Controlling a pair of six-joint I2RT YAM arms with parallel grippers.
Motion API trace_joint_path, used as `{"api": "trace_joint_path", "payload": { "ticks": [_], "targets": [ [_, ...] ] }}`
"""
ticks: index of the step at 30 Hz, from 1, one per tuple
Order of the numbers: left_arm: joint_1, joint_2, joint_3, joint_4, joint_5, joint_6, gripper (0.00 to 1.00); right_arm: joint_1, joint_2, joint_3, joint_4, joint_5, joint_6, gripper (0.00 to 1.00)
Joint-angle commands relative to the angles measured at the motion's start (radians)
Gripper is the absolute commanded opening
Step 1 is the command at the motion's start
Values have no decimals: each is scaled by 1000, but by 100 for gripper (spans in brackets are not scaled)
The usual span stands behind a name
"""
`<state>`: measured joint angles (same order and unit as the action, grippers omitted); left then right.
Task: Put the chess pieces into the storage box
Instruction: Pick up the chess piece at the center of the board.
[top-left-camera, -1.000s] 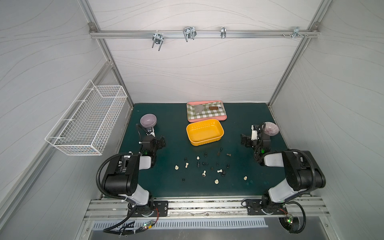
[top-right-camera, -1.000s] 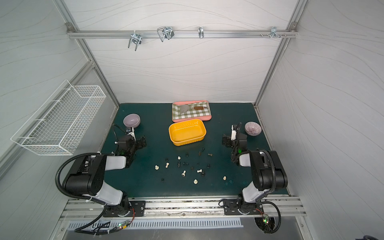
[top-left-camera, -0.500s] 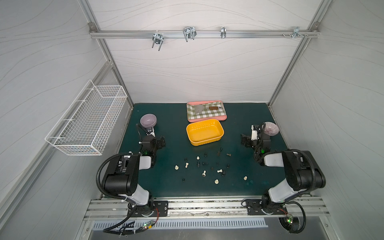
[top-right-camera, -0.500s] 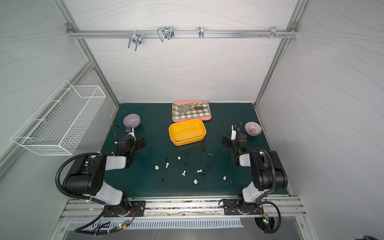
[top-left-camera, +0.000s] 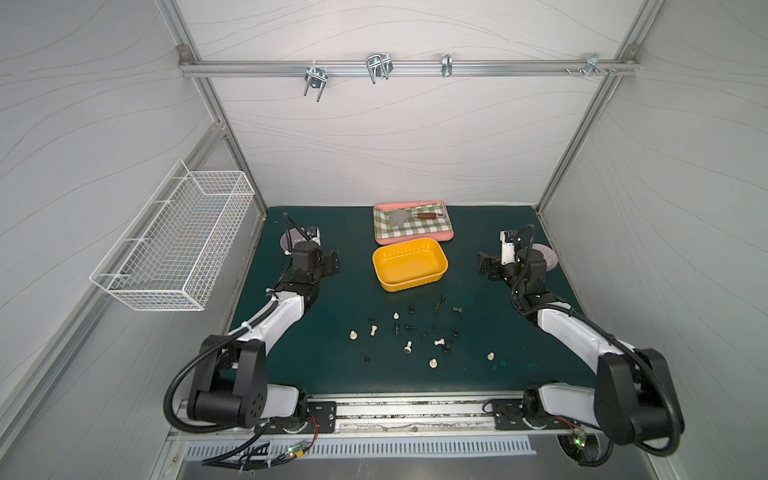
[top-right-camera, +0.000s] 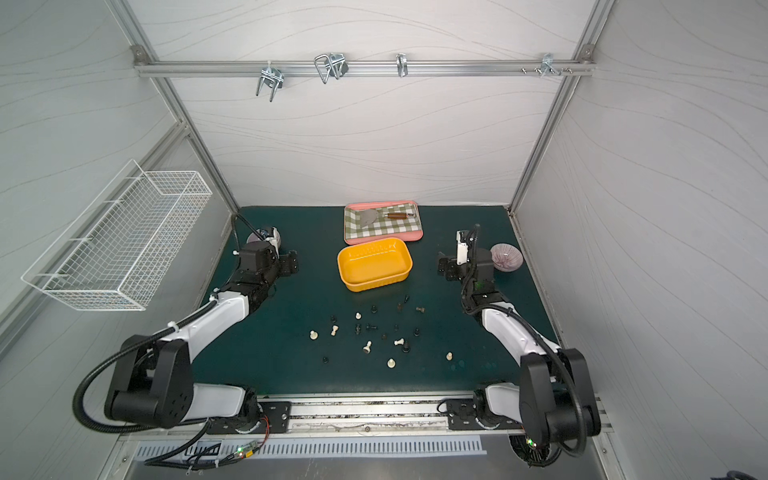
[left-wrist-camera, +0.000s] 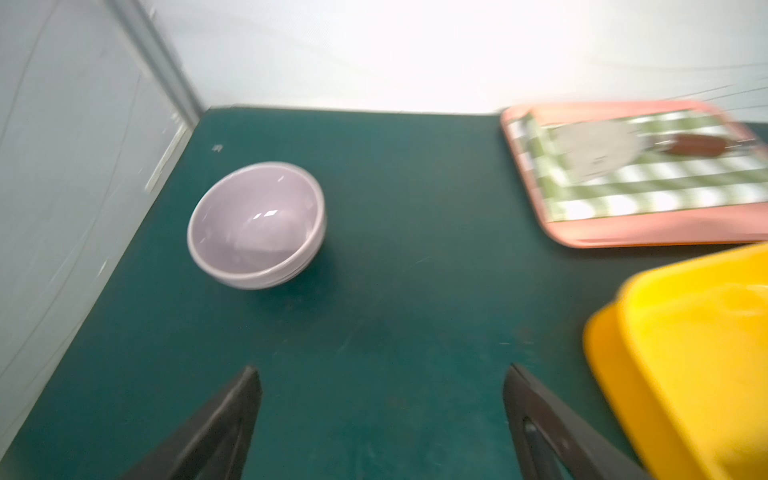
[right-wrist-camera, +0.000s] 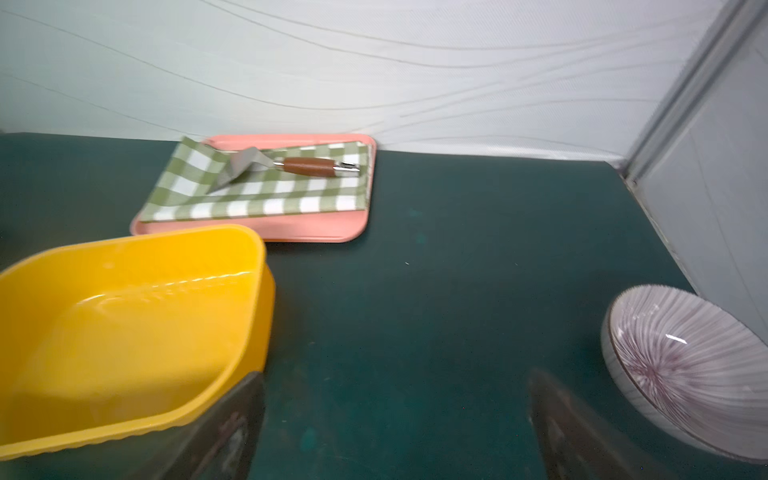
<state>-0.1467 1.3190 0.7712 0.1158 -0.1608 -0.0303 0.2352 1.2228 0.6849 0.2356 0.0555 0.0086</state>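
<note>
Several tiny chess pieces, cream (top-left-camera: 408, 346) (top-right-camera: 367, 346) and dark (top-left-camera: 411, 309), lie scattered on the green mat in front of the yellow storage box (top-left-camera: 410, 264) (top-right-camera: 375, 263). The box looks empty in both top views. My left gripper (top-left-camera: 332, 263) (left-wrist-camera: 380, 374) hovers left of the box, open, with only bare mat between its fingers. My right gripper (top-left-camera: 486, 266) (right-wrist-camera: 399, 378) hovers right of the box, also open and empty. The box's corner (right-wrist-camera: 124, 316) shows beside one right finger. No chess piece appears in either wrist view.
A pink tray (top-left-camera: 415, 240) (right-wrist-camera: 307, 230) with a green checked cloth and a spatula sits just behind the box. A lilac bowl (left-wrist-camera: 256, 224) stands behind the left gripper, a striped bowl (top-right-camera: 506, 257) (right-wrist-camera: 685, 370) by the right wall. A wire basket (top-left-camera: 174, 245) hangs on the left wall.
Both arms have lifted and shifted slightly toward the back. The left gripper now covers part of the lilac bowl in the top views. The chess pieces and the box have not moved.
</note>
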Motion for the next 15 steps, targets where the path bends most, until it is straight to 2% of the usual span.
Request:
{"api": "trace_joint_path", "payload": {
  "ticks": [1, 6, 9, 15],
  "targets": [
    [-25, -43, 28, -197, 61, -32, 90, 44, -11, 71, -333, -66, 8, 99],
    [-28, -109, -4, -250, 82, -90, 89, 129, -1, 138, -505, -145, 35, 95],
    [-28, -156, -31, -272, 78, -106, 89, 189, 17, 148, -564, -151, 51, 91],
    [-28, -241, -76, -304, 168, -98, 88, 241, 86, 153, -626, -161, 100, 68]
  ]
}}
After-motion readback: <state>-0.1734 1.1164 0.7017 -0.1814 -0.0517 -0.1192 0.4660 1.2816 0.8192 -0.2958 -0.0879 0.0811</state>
